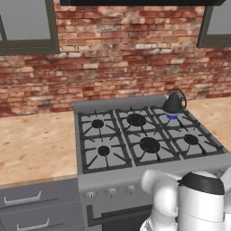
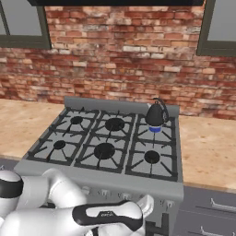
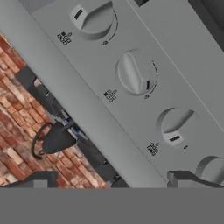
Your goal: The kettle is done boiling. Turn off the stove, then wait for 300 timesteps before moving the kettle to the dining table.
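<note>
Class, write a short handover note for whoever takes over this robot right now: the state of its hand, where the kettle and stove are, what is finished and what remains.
Hand: open, holding nothing, facing the row of knobs on the stove front, not touching any.
Kettle: upright on the stove's back right burner, with a blue flame under it.
Done: the approach to the knobs.
Left: turn off that burner, wait, then carry the kettle to the dining table.
</note>
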Available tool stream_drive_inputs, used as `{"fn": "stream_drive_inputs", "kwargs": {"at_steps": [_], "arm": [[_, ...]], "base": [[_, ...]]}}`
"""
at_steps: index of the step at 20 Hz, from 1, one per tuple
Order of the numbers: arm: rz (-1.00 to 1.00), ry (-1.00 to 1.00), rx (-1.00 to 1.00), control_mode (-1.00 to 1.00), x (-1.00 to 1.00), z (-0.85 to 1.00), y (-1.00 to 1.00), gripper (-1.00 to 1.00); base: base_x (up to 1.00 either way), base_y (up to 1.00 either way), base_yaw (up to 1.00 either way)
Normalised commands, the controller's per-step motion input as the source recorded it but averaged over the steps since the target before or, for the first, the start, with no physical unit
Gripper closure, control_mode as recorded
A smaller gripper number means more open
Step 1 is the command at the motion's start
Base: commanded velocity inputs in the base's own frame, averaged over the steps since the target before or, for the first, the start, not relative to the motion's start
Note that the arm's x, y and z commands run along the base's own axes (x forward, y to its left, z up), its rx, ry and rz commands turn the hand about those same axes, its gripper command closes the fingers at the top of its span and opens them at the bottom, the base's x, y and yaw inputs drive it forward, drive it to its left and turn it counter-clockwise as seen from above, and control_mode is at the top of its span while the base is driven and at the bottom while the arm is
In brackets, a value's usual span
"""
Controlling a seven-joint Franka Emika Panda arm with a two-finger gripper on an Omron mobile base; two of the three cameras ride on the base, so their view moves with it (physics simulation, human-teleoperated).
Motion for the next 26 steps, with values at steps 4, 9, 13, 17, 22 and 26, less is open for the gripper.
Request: {"fn": "stream_drive_inputs", "kwargs": {"at_steps": [4,9,13,17,22,26], "arm": [[0.00,0.00,0.00,-1.00,0.01,-0.21,-0.10,-1.00],[0.00,0.00,0.00,-1.00,0.03,-0.09,-0.06,-1.00],[0.00,0.00,0.00,-1.00,0.05,-0.07,-0.03,-1.00],[0.00,0.00,0.00,-1.00,0.08,-0.07,0.00,-1.00],[0.00,0.00,0.00,-1.00,0.10,-0.02,0.00,-1.00],[0.00,0.00,0.00,-1.00,0.10,-0.03,-0.01,-1.00]], "base": [[0.00,0.00,0.00],[0.00,0.00,0.00],[0.00,0.00,0.00],[0.00,0.00,0.00],[0.00,0.00,0.00],[0.00,0.00,0.00]]}}
